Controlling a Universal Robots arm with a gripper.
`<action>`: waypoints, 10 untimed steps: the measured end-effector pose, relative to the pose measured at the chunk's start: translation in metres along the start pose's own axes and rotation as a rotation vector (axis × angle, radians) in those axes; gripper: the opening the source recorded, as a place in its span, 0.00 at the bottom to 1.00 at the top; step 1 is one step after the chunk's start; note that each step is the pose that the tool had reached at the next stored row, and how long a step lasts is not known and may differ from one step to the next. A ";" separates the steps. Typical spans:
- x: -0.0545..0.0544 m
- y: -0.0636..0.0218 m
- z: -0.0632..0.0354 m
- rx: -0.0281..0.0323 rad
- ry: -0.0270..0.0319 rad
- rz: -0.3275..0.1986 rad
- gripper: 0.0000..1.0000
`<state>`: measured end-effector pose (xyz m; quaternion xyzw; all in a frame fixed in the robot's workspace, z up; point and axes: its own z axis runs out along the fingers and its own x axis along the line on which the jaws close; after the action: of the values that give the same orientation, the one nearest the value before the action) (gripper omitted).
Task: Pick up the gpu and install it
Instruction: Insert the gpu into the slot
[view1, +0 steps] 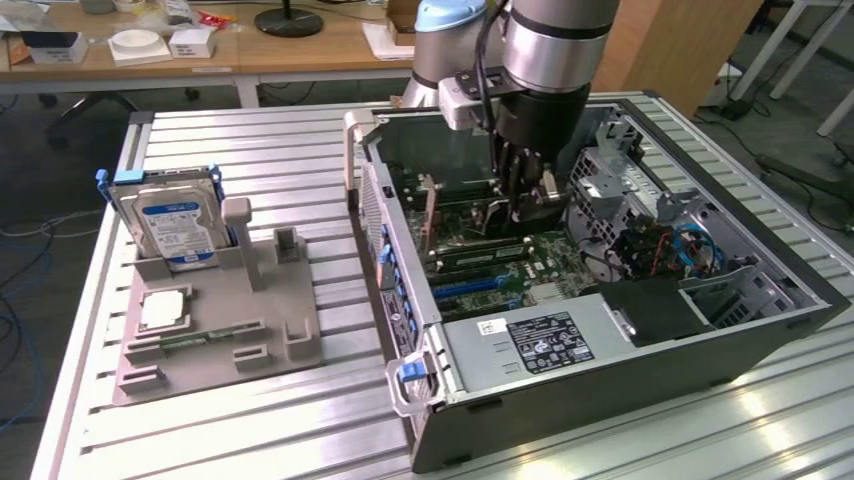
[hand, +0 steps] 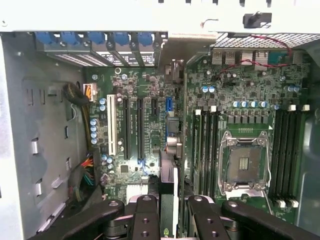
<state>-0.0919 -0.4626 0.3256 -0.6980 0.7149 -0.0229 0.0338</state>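
Gripper (view1: 525, 200) (hand: 170, 212) inside the case (view1: 601, 400), jaws pinching the gpu (hand: 168, 167), which hangs edge-on directly beneath it, just above the motherboard (hand: 240, 90). In the exterior view the card's long axis appears to run from 2 to 8 o'clock, parallel to the slots (view1: 467, 285), which lie at 7 o'clock from the gripper.

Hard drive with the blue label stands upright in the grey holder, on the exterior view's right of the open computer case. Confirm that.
Not right. In the exterior view, the hard drive stands upright in the grey holder on the exterior view's left of the open computer case.
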 end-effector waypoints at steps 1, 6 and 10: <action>0.000 0.0003 0.0018 0.0000 0.0000 0.000 0.27; 0.000 0.0019 0.0108 0.0000 0.0001 0.000 0.27; 0.001 0.0029 0.0180 0.0000 0.0000 0.000 0.27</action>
<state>-0.0933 -0.4629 0.3075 -0.6980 0.7149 -0.0229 0.0338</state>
